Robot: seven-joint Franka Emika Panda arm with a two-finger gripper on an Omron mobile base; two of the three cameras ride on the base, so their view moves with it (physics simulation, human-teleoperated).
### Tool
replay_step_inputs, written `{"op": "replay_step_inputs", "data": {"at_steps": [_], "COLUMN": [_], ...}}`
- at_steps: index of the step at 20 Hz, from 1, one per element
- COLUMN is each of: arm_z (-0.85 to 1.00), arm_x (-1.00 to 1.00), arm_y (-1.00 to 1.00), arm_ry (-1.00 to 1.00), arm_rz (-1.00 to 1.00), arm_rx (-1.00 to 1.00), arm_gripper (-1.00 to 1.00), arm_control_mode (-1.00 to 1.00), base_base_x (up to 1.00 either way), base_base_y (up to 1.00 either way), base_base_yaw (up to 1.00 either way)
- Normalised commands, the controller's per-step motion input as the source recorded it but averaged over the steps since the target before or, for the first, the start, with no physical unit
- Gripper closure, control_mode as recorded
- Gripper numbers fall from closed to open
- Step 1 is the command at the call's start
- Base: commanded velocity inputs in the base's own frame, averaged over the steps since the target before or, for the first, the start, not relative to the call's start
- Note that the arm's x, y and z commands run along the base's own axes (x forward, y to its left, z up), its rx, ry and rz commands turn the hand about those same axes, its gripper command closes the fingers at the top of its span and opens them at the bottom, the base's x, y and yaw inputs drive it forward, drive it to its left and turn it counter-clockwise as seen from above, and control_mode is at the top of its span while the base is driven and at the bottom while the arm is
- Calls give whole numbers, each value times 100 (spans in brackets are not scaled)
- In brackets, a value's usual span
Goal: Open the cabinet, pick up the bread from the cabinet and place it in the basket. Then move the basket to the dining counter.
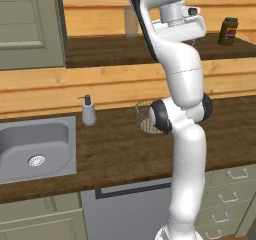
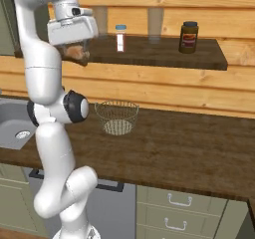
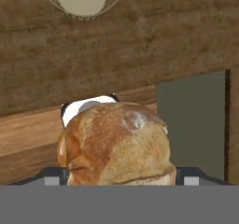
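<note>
The gripper (image 2: 75,54) carries the bread (image 3: 116,146), one tan bun clamped between jaws spread wide around it, held high at cabinet-shelf level so that it can pass over the rim of the basket (image 2: 117,116). The single wire basket waits empty on the dark wood worktop (image 2: 189,148) below. One white shaker (image 2: 120,38) and one dark jar (image 2: 189,37) stand on the shelf.

Both base views flank the arm (sharing the basket (image 2: 117,116)); hand view looks down.
</note>
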Motion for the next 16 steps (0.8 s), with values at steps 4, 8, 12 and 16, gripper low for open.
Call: {"op": "replay_step_inputs", "data": {"at_steps": [4,8,12,16], "arm_z": [-17,-8,-4,-1], "arm_x": [-100,-99,-96,-100], "arm_y": [-12,-1,-1,0], "arm_ry": [42,73,74,5], "arm_rz": [0,0,0,0], "arm_rx": [-2,-8,-5,0], "arm_gripper": [100,100,100,100], "arm_control_mode": [-100,-100,-100,-100], "base_base_x": [0,0,0,0], "base_base_y": [0,0,0,0], "base_base_yaw": [0,0,0,0]}}
